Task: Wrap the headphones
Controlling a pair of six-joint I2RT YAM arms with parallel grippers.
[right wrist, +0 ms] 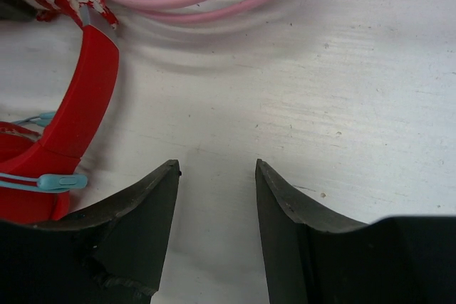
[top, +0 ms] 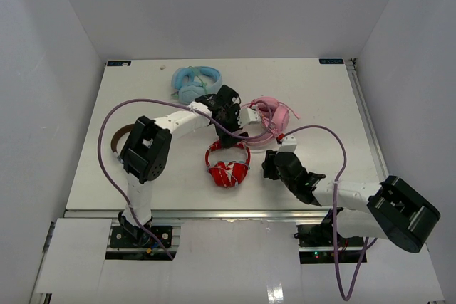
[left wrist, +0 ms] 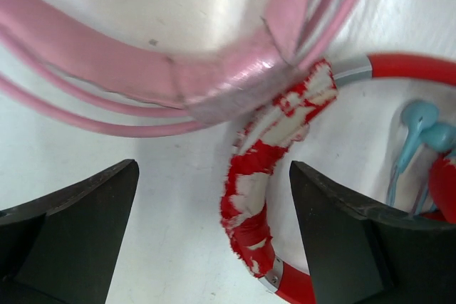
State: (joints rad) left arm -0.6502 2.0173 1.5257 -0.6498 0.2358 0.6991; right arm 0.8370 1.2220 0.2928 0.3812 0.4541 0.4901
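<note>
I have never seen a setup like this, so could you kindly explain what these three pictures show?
These are two robot arms bolted at the near edge of a white table. The wide picture looks down from above and behind them. The other two come from a camera on each wrist, so the dark wedges at the bottom are that arm's own fingers. On the table lie red headphones, pink headphones and light-blue headphones. The left gripper is open, with the flaking red headband showing between its fingers. The right gripper is open over bare table beside them. Neither holds anything.
</note>
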